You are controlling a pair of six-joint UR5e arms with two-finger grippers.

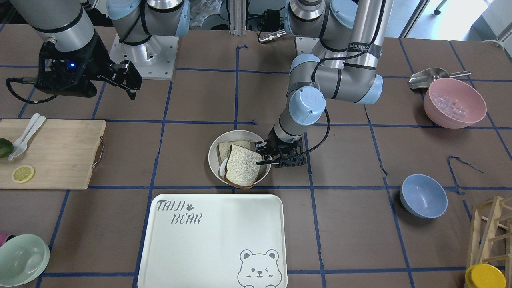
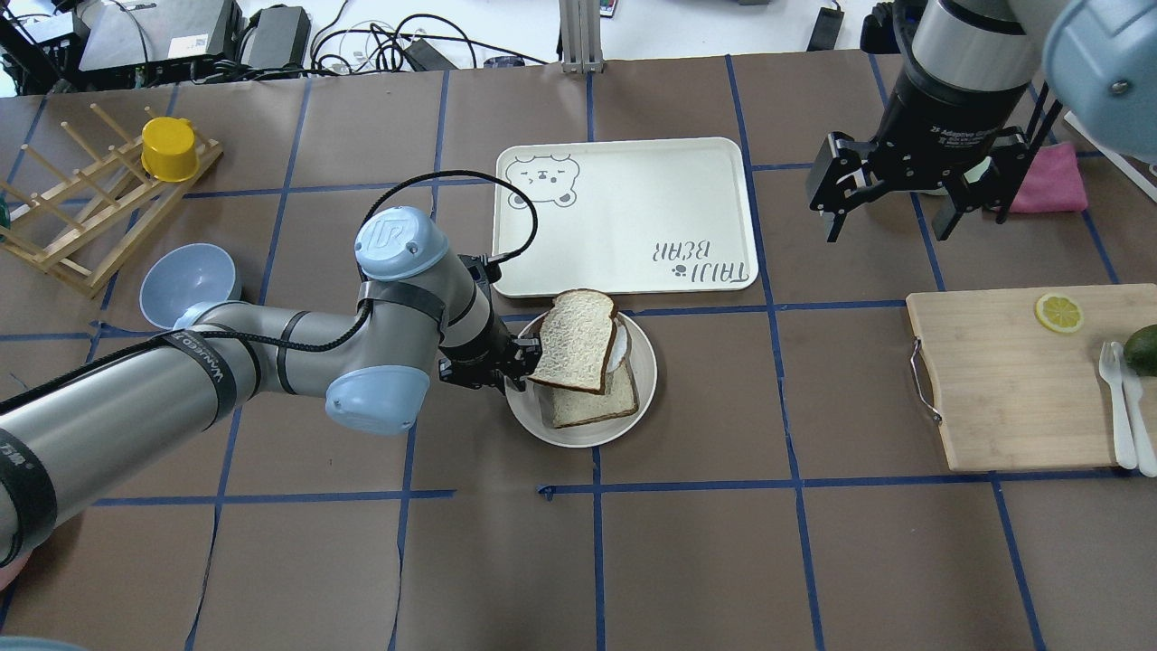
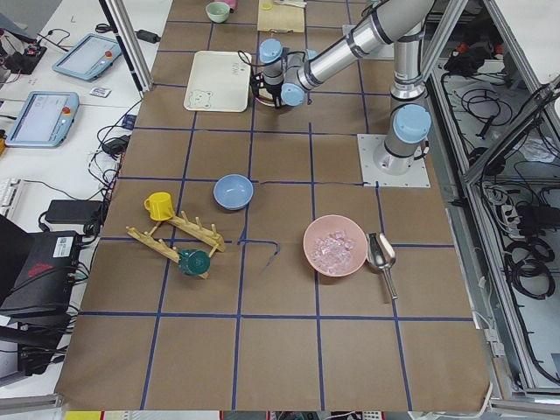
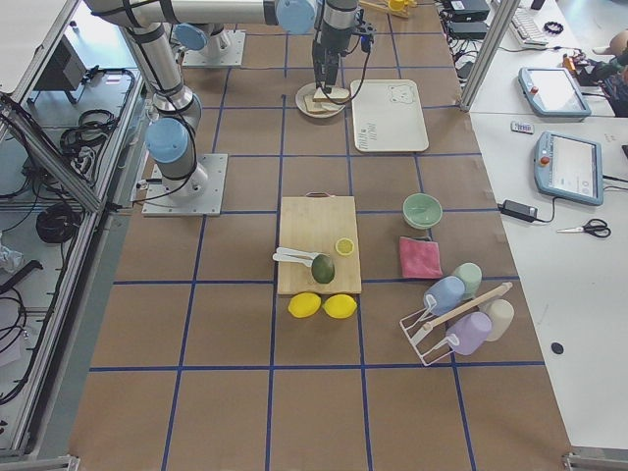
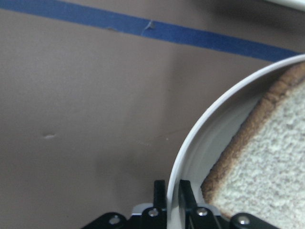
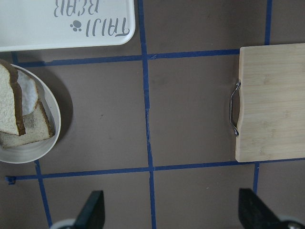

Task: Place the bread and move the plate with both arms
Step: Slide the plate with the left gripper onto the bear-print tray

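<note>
The round cream plate (image 2: 578,439) stands on the brown table just before the bear tray. Two slices lie in it. The large dark-crusted bread (image 2: 578,339) is on top, leaning over the smaller pale slice (image 2: 592,407). My left gripper (image 2: 520,357) is at the plate's left edge. In the left wrist view it (image 5: 172,191) is shut on the plate's rim (image 5: 190,157), with the bread's crust (image 5: 238,148) just inside. My right gripper (image 2: 888,226) hangs open above the table, off to the plate's right. In its own view the plate (image 6: 51,138) shows at far left.
The cream bear tray (image 2: 633,199) lies directly behind the plate. A bamboo cutting board (image 2: 994,380) with a lemon slice (image 2: 1058,312) and white cutlery is on the right. A blue bowl (image 2: 185,285) and a wooden rack (image 2: 86,212) stand on the left. A pink cloth (image 2: 1048,181) lies behind the right gripper.
</note>
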